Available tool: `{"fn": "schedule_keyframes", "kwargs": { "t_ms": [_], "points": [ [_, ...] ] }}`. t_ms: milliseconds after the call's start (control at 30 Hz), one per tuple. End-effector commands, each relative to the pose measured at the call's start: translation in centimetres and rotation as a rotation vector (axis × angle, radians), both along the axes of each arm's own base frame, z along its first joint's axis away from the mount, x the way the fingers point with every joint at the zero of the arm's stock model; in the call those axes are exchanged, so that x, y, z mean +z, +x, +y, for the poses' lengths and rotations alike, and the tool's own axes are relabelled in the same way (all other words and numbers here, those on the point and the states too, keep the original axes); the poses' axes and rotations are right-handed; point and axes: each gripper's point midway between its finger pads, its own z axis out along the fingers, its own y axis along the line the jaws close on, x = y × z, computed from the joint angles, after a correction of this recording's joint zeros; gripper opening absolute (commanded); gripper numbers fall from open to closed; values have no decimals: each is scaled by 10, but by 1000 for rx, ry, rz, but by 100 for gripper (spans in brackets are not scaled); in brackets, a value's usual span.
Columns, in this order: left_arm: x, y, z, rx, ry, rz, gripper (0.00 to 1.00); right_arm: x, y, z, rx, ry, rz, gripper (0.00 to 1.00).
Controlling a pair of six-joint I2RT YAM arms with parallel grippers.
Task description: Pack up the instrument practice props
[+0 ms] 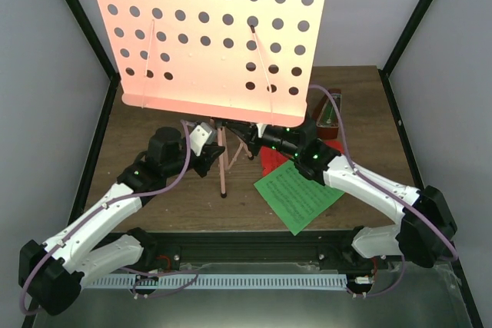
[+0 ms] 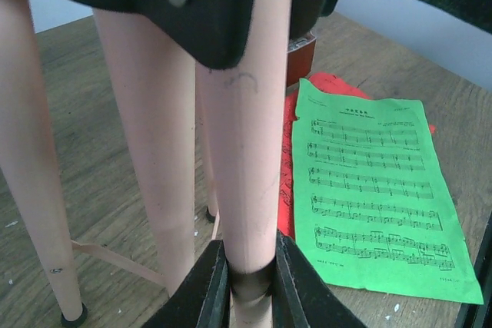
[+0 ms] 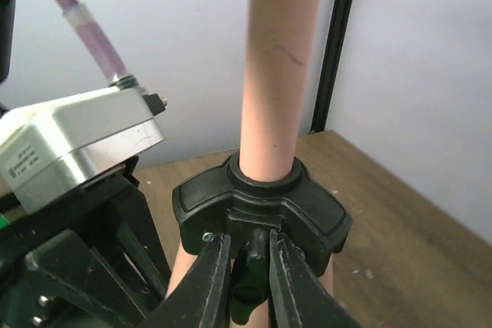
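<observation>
— What does your table carry?
— Your brown wooden table [image 1: 154, 197] bears the pink music stand [image 1: 207, 44], standing on its black-tipped feet [image 2: 73, 315] near the middle.
— And flat on the wood?
— You see a green music sheet [image 1: 298, 193] right of the feet, lying partly over a red sheet [image 1: 269, 163]. Behind them, toward your far right corner, the reddish-brown metronome [image 1: 329, 120] rests on the boards.
</observation>
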Motion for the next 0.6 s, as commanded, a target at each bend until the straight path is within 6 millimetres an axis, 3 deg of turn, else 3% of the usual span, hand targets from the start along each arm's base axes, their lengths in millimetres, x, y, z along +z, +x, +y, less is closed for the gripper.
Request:
{"fn": "schedule_keyframes", "kwargs": {
  "t_ms": [0,367,567],
  "points": [
    [-6,-7,11,-3,51,-17,0,-36,29,-17,-114,-242,-196,5],
    [-8,-7,10,-4,50,-12,0,-53,44,-24,-142,-486,-501,5],
    [-10,-7,10,-4,56,-7,0,-48,49,-28,-194,-551,-668,7]
  ]
}}
